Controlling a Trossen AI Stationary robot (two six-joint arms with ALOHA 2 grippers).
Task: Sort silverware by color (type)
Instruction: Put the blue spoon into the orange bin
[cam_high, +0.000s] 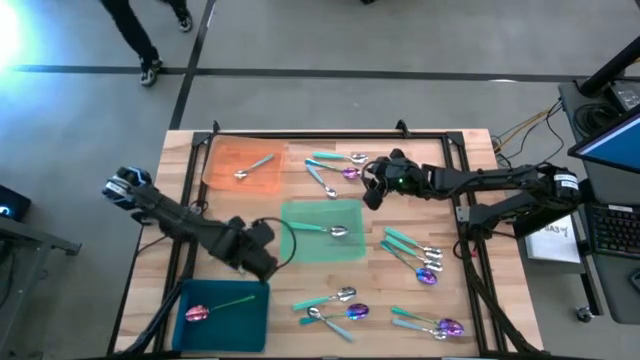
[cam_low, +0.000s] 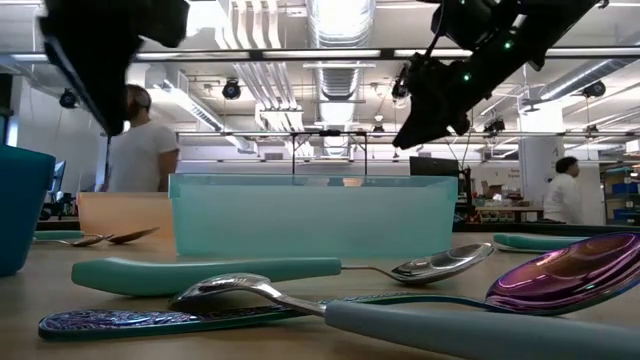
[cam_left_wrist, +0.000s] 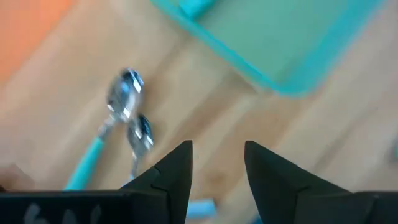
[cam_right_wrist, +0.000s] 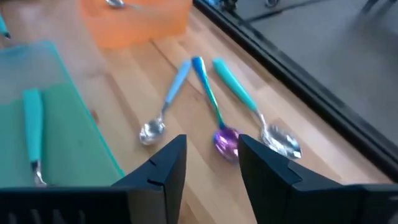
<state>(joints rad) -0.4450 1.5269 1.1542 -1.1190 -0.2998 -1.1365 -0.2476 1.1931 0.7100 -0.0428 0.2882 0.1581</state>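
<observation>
The silverware lies in loose groups on the wooden table: three spoons at the far centre (cam_high: 335, 165), others at the right (cam_high: 415, 255) and near edge (cam_high: 335, 305). One silver spoon lies in the orange tray (cam_high: 240, 165), a teal-handled one in the green tray (cam_high: 322, 230), a purple-headed one in the teal tray (cam_high: 225, 310). My left gripper (cam_high: 265, 262) hangs open above the table between the teal and green trays, nothing between its fingers (cam_left_wrist: 217, 149). My right gripper (cam_high: 370, 190) stands open just short of the far group, the purple-headed spoon (cam_right_wrist: 227, 140) ahead of its gap (cam_right_wrist: 211, 146).
A black rail frame (cam_high: 455, 150) runs around the table's edges. The green tray's wall (cam_low: 310, 215) stands mid-table. Cables and a keyboard (cam_high: 610, 225) lie beyond the right edge. People (cam_low: 140, 150) stand in the room behind.
</observation>
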